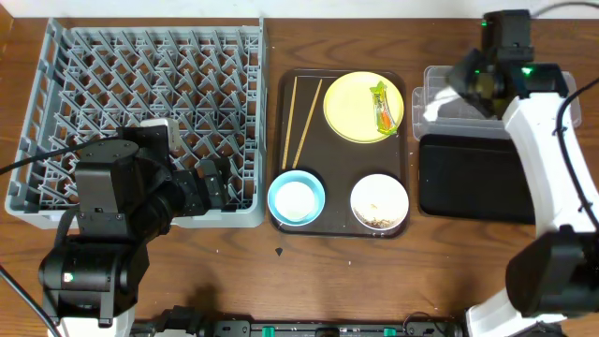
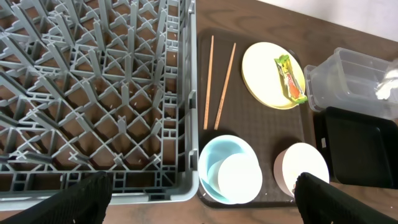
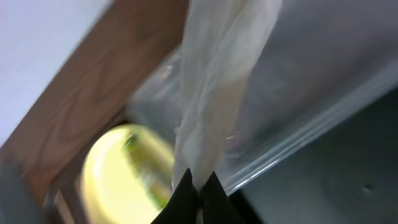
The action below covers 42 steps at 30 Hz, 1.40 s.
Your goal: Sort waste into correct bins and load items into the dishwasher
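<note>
**Paper at the bin, dishes wait**

Overhead: crumpled white paper [image 1: 431,109] hangs at the left end of the clear plastic rectangular tub [image 1: 435,82], far right. The shallow black rectangular tray [image 1: 468,178] lies just nearer. The large grey pegged dish rack [image 1: 28,140], left, holds no dishes. Between them, the dark brown serving tray [image 1: 342,154] carries a round yellow plate [image 1: 348,108] with a green-and-orange snack wrapper [image 1: 383,108], two thin wooden chopsticks [image 1: 291,122], a small white cup [image 1: 296,199] in a light blue bowl [image 1: 277,187], and a white bowl [image 1: 379,192] of crumbs [image 1: 377,221].

Left wrist: the left gripper [image 2: 202,186], spread wide, hovers at the rack's near right corner, just beside the serving tray.

Right wrist: the right gripper [image 3: 198,193], pressed together, pinches the paper above the tub's rim. Nearly everything looks left to do.
</note>
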### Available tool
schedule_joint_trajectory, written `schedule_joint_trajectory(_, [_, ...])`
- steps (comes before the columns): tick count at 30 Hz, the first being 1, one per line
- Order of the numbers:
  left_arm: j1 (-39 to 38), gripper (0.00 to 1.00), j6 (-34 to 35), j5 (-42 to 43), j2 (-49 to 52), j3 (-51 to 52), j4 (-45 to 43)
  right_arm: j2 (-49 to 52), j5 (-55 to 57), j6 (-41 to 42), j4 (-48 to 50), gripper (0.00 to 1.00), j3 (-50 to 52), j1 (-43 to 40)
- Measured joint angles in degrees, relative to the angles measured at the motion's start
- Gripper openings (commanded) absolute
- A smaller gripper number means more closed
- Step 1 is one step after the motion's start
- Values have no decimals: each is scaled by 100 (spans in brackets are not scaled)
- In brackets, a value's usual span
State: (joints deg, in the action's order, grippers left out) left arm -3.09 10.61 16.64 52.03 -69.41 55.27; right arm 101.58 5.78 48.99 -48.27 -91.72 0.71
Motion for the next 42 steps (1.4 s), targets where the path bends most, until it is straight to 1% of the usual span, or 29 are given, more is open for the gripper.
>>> schedule_joint_trajectory(1, [0,95,0,-2,0,2,-2,92,26,155,13,2,37,-105])
schedule_joint_trajectory(3, [0,95,0,-2,0,2,-2,278,48,382,52,16,85,-269])
schedule_joint_trajectory(4, [0,95,0,0,0,2,0,391,59,496,109,25,101,-332])
schedule_joint_trajectory(5, [0,95,0,0,0,2,0,483,68,579,162,28,109,-374])
schedule_joint_trajectory(6, [0,95,0,-2,0,0,-2,575,76,632,208,34,116,-409])
schedule_joint_trajectory(8, [0,95,0,-2,0,0,0,702,50,691,330,60,127,-437])
schedule_joint_trajectory(10, [0,95,0,-2,0,0,0,774,-50,511,570,66,146,-442])
schedule_joint_trajectory(12, [0,95,0,-2,0,2,-4,774,-177,269,684,66,146,-437])
schedule_joint_trajectory(15, [0,95,0,0,0,2,0,667,-579,-345,922,64,144,-413])
schedule_joint_trajectory(18, [0,95,0,0,0,0,0,422,-1193,-1283,1169,62,142,-260])
schedule_joint_trajectory(20, [0,95,0,-2,0,0,-2,170,-1537,-1978,1119,62,133,61])
schedule_joint_trajectory(23, [0,95,0,-2,0,0,0,-68,-1641,-2752,861,56,39,804])
schedule_joint_trajectory(25, [0,95,0,-2,0,0,0,-61,-1467,-3021,772,56,17,1259])
schedule_joint_trajectory(27, [0,95,0,0,0,0,0,72,-1121,-3200,748,58,17,1670])
schedule_joint_trajectory(29, [0,95,0,0,0,0,-2,369,-584,-3348,876,59,17,1987])
schedule_joint_trajectory(30, [0,95,0,0,0,0,-2,566,-269,-3394,986,61,17,2083])
schedule_joint_trajectory(31, [0,95,0,-2,0,0,0,761,0,-3427,1099,64,17,2140])
schedule_joint_trajectory(33, [0,95,0,0,0,0,0,1180,531,-3493,1384,67,17,2197])
schedule_joint_trajectory(36, [0,95,0,0,0,2,-2,1707,1014,-3528,1652,67,22,2164])
schedule_joint_trajectory(39, [0,95,0,-2,0,0,-2,2129,1167,-3569,1847,66,37,2090])
schedule_joint_trajectory(40, [0,95,0,-2,0,0,-2,2221,1167,-3587,1878,66,37,2059])
schedule_joint_trajectory(41, [0,95,0,-2,0,0,-2,2302,1178,-3600,1895,53,37,2037])
schedule_joint_trajectory(42, [0,95,0,-2,0,2,-2,2378,1187,-3606,1899,44,37,2015])
